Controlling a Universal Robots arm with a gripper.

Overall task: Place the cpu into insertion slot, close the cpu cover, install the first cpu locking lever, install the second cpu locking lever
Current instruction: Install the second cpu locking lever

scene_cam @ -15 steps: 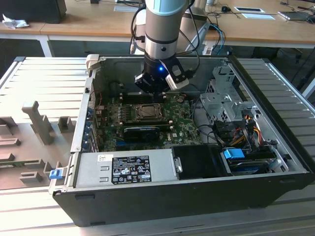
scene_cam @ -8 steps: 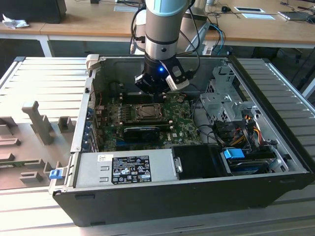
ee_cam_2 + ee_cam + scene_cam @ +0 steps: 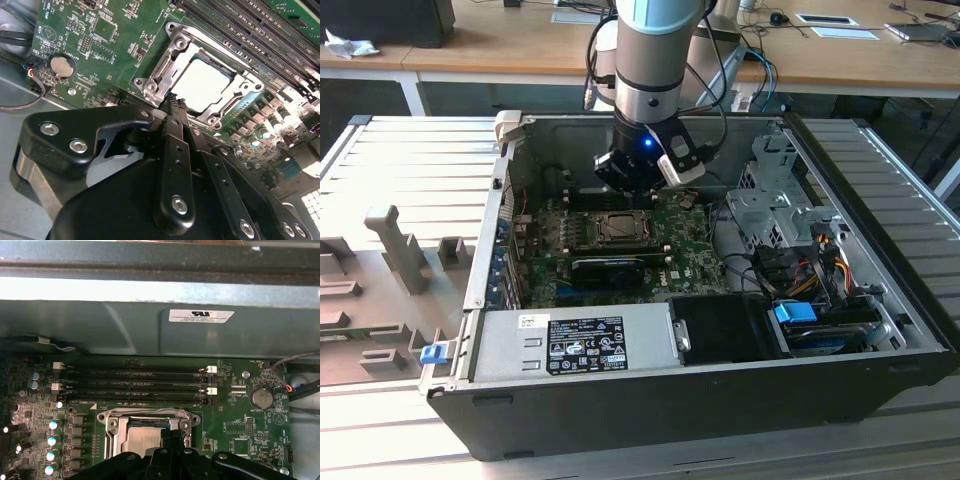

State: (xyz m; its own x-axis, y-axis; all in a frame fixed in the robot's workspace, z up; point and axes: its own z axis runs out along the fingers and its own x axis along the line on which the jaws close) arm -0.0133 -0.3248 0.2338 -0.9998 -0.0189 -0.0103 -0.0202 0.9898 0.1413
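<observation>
Gripper (image 3: 174,102) fingers are sitting pressed together with nothing between them, their tips hanging just over one edge of the cpu cover (image 3: 165,67), which is lying shut over the insertion slot (image 3: 200,82). Inside it the cpu (image 3: 201,84) is already resting flat, its pale metal face showing through the cover's cut-out in both wrist views. That chip is looking light, stiff and smooth, and fragile on its underside by my judgement, so it is calling for holds on opposite edges only; the thin metal cover is looking springy and better pushed on its frame than on the chip. Around the socket, the memory slots (image 3: 135,382) are running close along one side, a row of capacitors (image 3: 52,440) is standing beside another, and a coin cell battery (image 3: 261,398) is sitting further off on the green motherboard (image 3: 685,235). In the exterior view the long black card (image 3: 610,266) is lying just in front of the socket, while the case wall (image 3: 125,325) and loose cables (image 3: 810,250) are crowding any approach.
</observation>
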